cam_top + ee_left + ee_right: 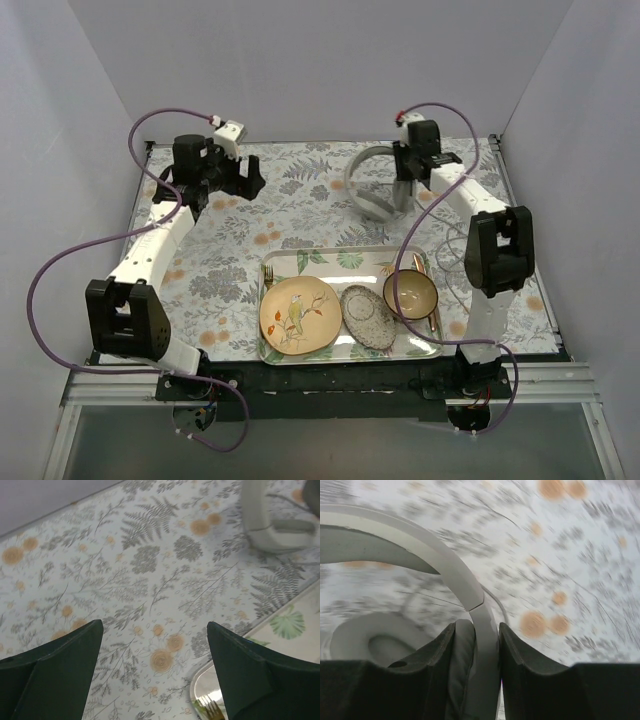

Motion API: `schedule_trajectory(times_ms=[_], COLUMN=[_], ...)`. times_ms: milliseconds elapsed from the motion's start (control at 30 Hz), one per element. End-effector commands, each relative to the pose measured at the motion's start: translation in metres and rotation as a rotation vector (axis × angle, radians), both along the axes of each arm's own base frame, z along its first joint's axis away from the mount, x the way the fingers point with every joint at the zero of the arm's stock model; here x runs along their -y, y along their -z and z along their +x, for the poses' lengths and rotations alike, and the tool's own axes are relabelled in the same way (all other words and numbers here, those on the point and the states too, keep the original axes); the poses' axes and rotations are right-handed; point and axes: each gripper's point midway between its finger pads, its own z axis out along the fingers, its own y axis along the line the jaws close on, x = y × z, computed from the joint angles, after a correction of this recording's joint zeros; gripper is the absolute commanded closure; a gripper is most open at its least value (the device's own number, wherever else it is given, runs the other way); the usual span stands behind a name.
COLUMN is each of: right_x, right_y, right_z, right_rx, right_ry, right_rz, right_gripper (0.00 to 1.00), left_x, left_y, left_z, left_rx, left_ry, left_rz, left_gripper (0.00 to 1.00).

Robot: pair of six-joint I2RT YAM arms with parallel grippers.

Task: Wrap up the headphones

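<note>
Currently at the grasp stage of wrapping; no winding of cable visible yet.

Locate the headphones (375, 207) at the far side of the floral cloth (300, 215), right of centre and well apart from the tray (350, 250) at the near side. In the right wrist view, note one ear cup (375, 640) hanging above the cloth and the headband (420, 540) arching away above it.

Confirm closure of the right gripper (485, 630) on the slim lower arm of the headband, just beside the ear cup, with one pad against each flat face. Judge as a firm clamp, given no gap at either pad.

Confirm the left gripper (155, 627) spread wide with nothing between the fingers, hovering over bare cloth at the far left, well apart from the headphones.

Trace the thin grey cable (501, 606) curving off beside the clamped arm. Beyond that short stretch, cannot tell its course with confidence.

Next, probably:
1. Hold the headphones steady with the right gripper.
2. Bring the left gripper rightward to a free stretch of cable.
3. Pinch low, close to the cloth; expect a thin, limp cable to slip between wide pads.
4. Lead the cable around the headband in loops, keeping slack small.
5. Keep both arms on the far side, away from the tray.
</note>
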Motion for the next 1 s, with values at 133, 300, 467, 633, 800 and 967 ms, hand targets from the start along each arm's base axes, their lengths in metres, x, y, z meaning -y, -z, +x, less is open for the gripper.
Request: schedule_trajectory(times_ms=[133, 300, 467, 633, 800, 967], right_x=[-0.181, -0.231, -0.256, -0.265, -0.266, -0.266], right_y=[-0.090, -0.093, -0.094, -0.101, -0.108, -0.109], right_z=[-0.018, -0.035, -0.055, -0.064, -0.069, -0.070], right_rx=[0.101, 0.079, 0.069, 0.080, 0.099, 0.105], right_ry=[-0.447, -0.535, -0.607, -0.634, -0.656, -0.659], right_rz=[0.039, 0.081, 0.109, 0.112, 0.133, 0.131], right_gripper=[0.99, 0.99, 0.99, 0.99, 0.99, 0.99], left_x=[0.050, 0.054, 0.045, 0.044, 0.037, 0.037], left_y=[-0.043, -0.022, -0.001, 0.011, 0.025, 0.023], left_z=[-0.006, -0.001, 0.008, 0.018, 0.020, 0.019], left_rx=[0.059, 0.084, 0.114, 0.158, 0.145, 0.150], left_ry=[0.098, 0.075, -0.010, -0.057, -0.082, -0.081], left_rz=[0.022, 0.111, 0.232, 0.358, 0.421, 0.421], left_gripper=[0.09, 0.09, 0.09, 0.19, 0.34, 0.81])
